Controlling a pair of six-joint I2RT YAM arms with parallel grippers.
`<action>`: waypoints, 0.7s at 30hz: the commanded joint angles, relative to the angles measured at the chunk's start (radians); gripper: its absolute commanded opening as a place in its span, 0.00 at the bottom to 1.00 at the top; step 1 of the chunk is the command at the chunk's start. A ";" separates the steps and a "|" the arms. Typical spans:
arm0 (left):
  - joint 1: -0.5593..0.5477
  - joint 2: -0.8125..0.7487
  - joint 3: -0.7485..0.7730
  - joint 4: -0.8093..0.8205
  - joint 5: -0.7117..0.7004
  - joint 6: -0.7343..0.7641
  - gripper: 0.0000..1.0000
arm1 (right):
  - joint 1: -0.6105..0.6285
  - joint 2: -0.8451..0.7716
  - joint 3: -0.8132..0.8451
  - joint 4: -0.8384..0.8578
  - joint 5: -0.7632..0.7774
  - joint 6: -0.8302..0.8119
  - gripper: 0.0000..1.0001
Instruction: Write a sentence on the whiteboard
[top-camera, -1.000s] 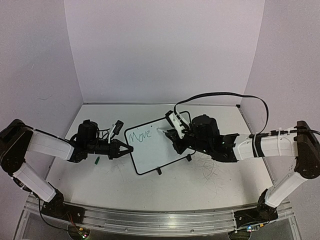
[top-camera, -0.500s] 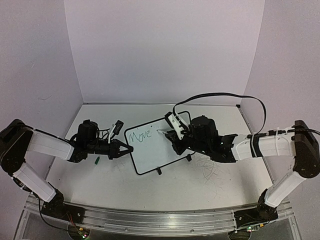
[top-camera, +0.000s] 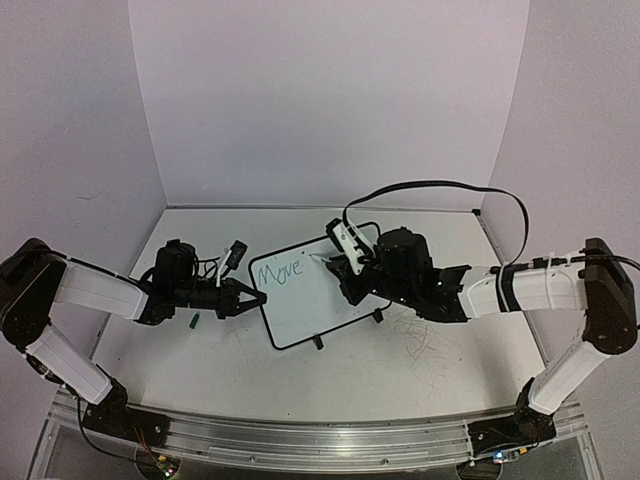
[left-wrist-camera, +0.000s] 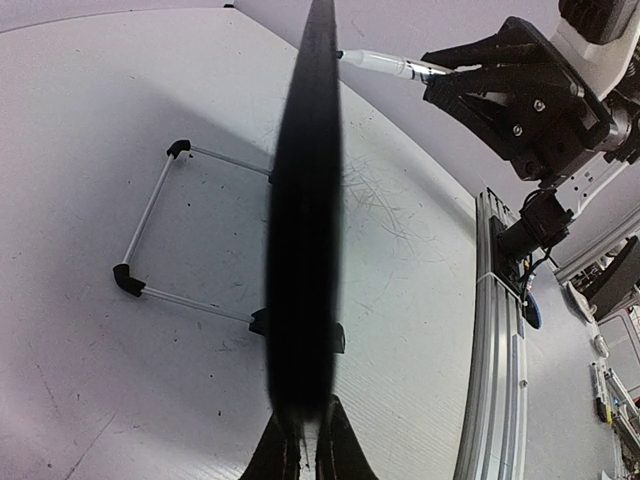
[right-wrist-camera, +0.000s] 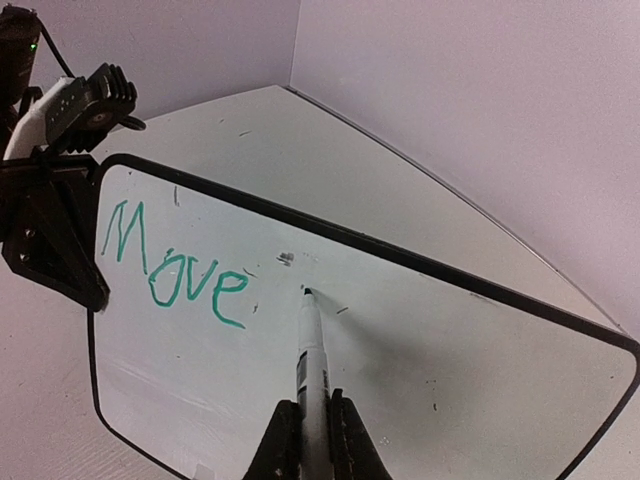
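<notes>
Left jaws apparently on whiteboard (top-camera: 315, 300) edge

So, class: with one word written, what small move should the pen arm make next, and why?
Probably start the next word's first stroke, working along the line. The right gripper holds the marker with its tip at bare whiteboard just right of the green "Move", with a gap between, while the left gripper clamps the board's edge.
</notes>
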 joint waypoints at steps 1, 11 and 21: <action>0.001 -0.013 0.021 -0.035 -0.027 0.063 0.00 | -0.001 0.018 0.031 0.035 0.012 0.019 0.00; 0.002 -0.015 0.019 -0.035 -0.028 0.065 0.00 | 0.000 0.007 -0.001 0.017 0.030 0.037 0.00; 0.002 -0.019 0.018 -0.036 -0.030 0.064 0.00 | 0.000 -0.010 -0.036 0.010 0.018 0.061 0.00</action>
